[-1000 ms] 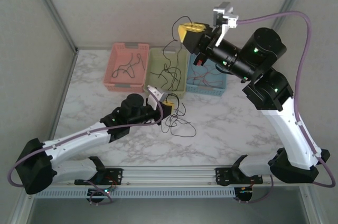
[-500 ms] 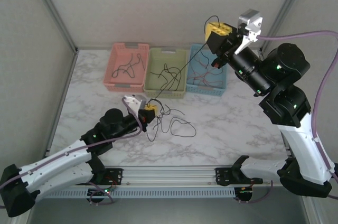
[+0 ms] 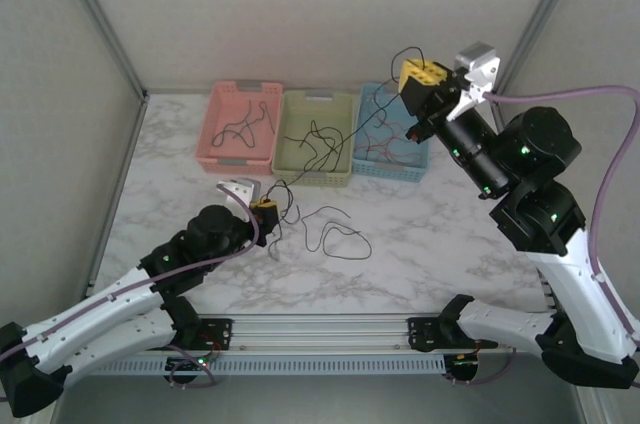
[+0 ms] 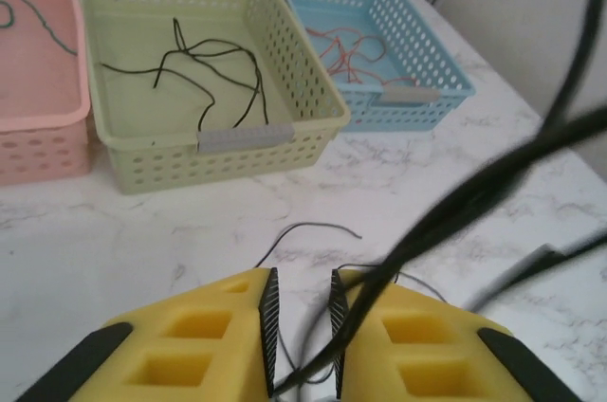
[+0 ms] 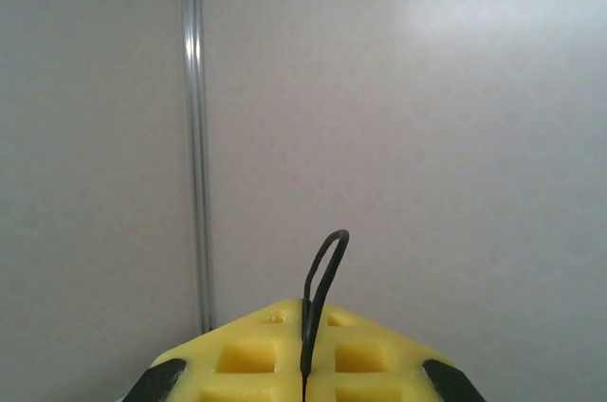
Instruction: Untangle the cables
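A black cable (image 5: 325, 264) loops out of my right gripper (image 5: 304, 305), which is shut on it and raised high at the back right (image 3: 420, 75). The cable slants down over the baskets to my left gripper (image 3: 266, 212), low over the table's front left. There the jaws stand slightly apart (image 4: 302, 275), and the blurred black cable (image 4: 455, 208) runs loosely through the gap. More of the black cable lies in loose loops (image 3: 335, 229) on the marble just to the right of the left gripper.
Three baskets line the back: pink (image 3: 222, 134) with a dark green cable, green (image 3: 290, 149) with black cables (image 4: 204, 75), blue (image 3: 420, 159) with red-brown cables (image 4: 346, 46). Frame posts stand at the back corners, and a rail runs along the near edge.
My left gripper has moved to the left and its jaws have parted off the cable. My right gripper has swung right and stays raised with the cable.
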Robot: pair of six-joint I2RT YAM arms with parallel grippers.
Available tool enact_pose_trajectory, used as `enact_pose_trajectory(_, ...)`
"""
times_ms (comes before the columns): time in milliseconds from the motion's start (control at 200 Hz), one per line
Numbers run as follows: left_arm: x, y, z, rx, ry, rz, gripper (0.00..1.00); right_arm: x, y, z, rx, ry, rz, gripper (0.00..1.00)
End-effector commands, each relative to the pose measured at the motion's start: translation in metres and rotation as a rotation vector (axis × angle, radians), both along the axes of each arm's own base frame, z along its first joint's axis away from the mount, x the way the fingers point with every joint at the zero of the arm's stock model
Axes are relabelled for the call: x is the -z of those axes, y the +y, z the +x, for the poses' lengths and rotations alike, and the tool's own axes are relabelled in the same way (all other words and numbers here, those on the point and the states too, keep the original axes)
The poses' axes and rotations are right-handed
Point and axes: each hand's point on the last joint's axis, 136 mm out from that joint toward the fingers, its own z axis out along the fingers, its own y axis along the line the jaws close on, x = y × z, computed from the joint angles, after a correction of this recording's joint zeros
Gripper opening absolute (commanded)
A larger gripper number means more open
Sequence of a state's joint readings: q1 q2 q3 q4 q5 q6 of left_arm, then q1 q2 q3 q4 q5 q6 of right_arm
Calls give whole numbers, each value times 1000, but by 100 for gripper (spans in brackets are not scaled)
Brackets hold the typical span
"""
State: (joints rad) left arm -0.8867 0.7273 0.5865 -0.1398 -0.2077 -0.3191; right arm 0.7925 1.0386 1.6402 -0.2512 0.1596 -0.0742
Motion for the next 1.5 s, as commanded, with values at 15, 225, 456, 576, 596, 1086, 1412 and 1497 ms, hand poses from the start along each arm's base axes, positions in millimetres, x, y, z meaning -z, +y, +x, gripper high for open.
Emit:
enact_pose_trajectory(15,-14,1,-5,17,29,14,25,-7,-4,0,3,-23,79,0)
enact_pose_trajectory(225,-14,4,-3,0,39,36,23,1,6,1,-36,-3,53,0)
enact_pose_trajectory(456,-3,8,-2,-22,67,63,43,0,4,-1,-37,-2,48,0)
enact_pose_trajectory(576,-8,2,-4,6,73,59,45,9,18,-1,-100,36,32,0)
enact_pose_trajectory(596,-8,1,-4,12,74,59,45,11,21,-2,-113,41,25,0)
enact_pose_trajectory(1086,-22,-71,-19,350,63,-24,62,58,58,15,-211,187,9,0)
enact_pose_trajectory(1412,-8,-94,-25,427,143,-42,56,93,79,38,-217,298,44,0)
enact_pose_trajectory(1497,2,-95,-30,430,178,-47,57,111,83,48,-187,338,43,0)
